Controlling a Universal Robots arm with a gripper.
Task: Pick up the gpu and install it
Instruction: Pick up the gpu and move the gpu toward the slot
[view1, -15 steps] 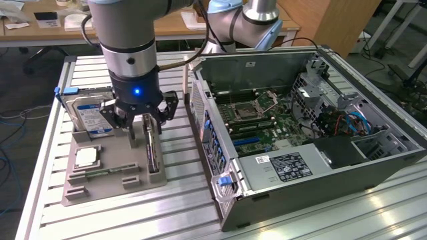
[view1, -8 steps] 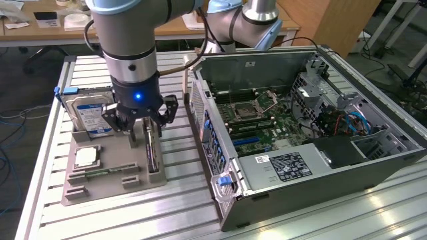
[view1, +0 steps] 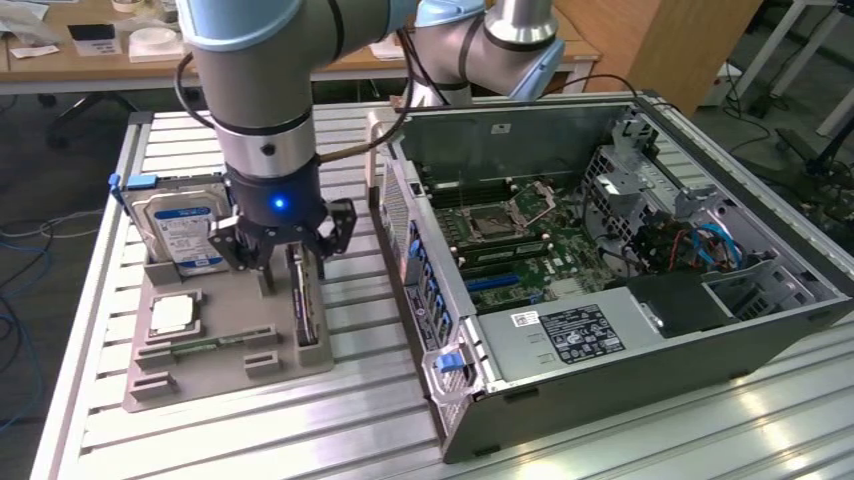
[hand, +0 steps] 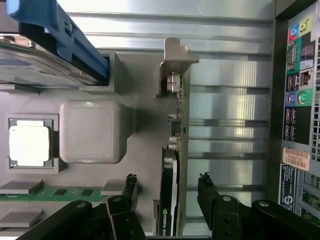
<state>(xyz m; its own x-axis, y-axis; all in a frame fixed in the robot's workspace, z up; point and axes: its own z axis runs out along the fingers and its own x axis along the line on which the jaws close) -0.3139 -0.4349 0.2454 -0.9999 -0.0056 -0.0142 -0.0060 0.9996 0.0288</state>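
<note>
Black and spread wide, the tool (hand: 167, 181) straddles the gpu (hand: 168, 205), one finger (hand: 131, 187) on each side of the card and neither touching it; nothing is gripped. The gpu stands on edge in a slot of the grey fixture tray (view1: 220, 385), with its silver bracket (hand: 177, 57) at the end away from the tool.

The step in hand looks like the pickup. To do it well, the fingers should probably close squarely on the card's two flat faces, centred and clear of the bracket. The lift should then go straight up out of the slot, so the board neither tilts nor binds.

Seen in the exterior view, the hard drive (view1: 180, 225) stands close by at about ten o'clock from the tool and leaves little side room. A processor chip (view1: 174, 315) and a memory stick (view1: 200, 347) lie at about eight o'clock.

Further across the slatted metal tabletop (view1: 267, 440), at three o'clock from the tray, the open computer case (view1: 641, 385) shows its motherboard (view1: 534, 250).
</note>
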